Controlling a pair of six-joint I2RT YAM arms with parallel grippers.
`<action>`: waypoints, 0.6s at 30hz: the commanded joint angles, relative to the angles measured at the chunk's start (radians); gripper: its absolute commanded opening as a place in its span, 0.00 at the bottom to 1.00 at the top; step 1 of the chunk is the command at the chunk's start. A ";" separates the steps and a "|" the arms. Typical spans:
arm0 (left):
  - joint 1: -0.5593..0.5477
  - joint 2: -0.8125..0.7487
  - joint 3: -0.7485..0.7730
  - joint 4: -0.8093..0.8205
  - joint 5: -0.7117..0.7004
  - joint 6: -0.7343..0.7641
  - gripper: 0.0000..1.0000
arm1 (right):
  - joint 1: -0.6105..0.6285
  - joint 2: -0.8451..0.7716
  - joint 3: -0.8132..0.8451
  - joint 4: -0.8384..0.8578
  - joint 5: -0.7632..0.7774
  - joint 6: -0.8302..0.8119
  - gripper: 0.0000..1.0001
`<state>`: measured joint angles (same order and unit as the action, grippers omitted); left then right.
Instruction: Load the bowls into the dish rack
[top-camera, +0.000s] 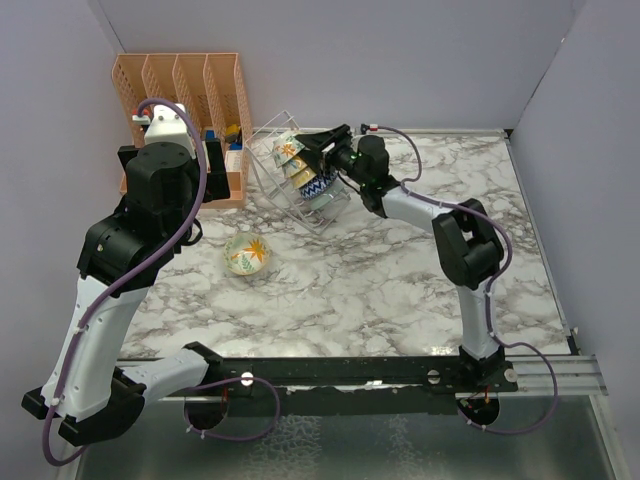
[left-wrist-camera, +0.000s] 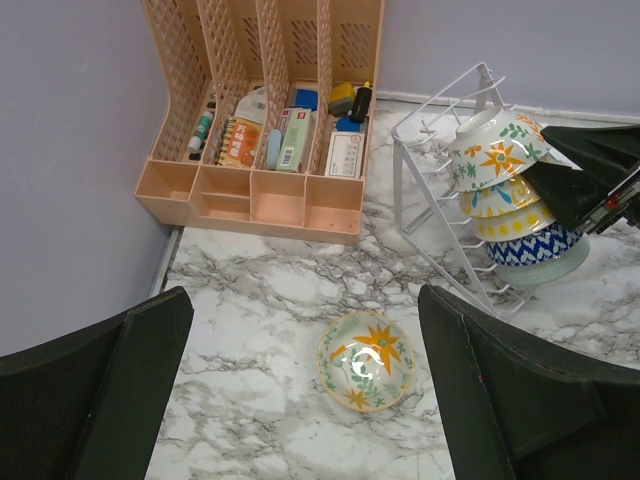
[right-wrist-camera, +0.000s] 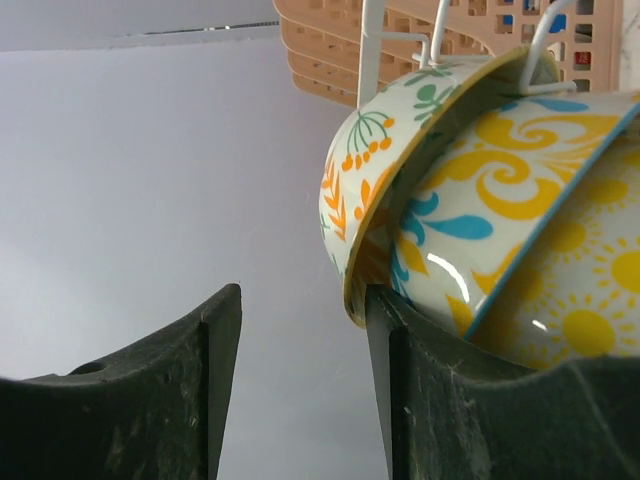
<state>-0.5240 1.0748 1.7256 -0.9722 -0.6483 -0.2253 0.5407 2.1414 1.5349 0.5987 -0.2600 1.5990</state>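
Note:
A cream bowl (top-camera: 246, 254) with orange flowers and green leaves sits upright on the marble table, also in the left wrist view (left-wrist-camera: 366, 360). My left gripper (left-wrist-camera: 305, 310) is open and empty high up in front of the organizer, off to the left of the bowl. The white wire dish rack (left-wrist-camera: 420, 200) (top-camera: 265, 160) holds several bowls on edge: a cream leaf-print bowl (left-wrist-camera: 490, 150), a yellow-patterned bowl (left-wrist-camera: 505, 195), a blue-patterned bowl (left-wrist-camera: 530, 245) and a teal bowl (left-wrist-camera: 565, 265). My right gripper (right-wrist-camera: 303, 300) (top-camera: 310, 150) is open at the rack. Its right finger sits at the leaf-print bowl's rim (right-wrist-camera: 370, 150), beside a sun-print bowl (right-wrist-camera: 590, 290).
The orange slotted organizer (left-wrist-camera: 260, 200) (top-camera: 180, 85) with small items stands at the back left against the wall. The rack is just right of it. Grey walls close in the left and back.

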 joint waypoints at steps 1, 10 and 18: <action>-0.002 -0.002 -0.001 0.022 -0.003 -0.005 0.99 | -0.011 -0.086 -0.047 -0.097 0.005 -0.016 0.53; -0.002 0.000 0.015 0.022 0.001 -0.011 0.99 | -0.015 -0.222 -0.116 -0.237 -0.008 -0.130 0.53; -0.003 0.004 0.076 0.003 0.009 -0.036 0.99 | 0.046 -0.366 -0.040 -0.631 -0.060 -0.498 0.55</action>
<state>-0.5240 1.0824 1.7443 -0.9745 -0.6472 -0.2409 0.5430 1.8523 1.4231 0.2211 -0.2867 1.3502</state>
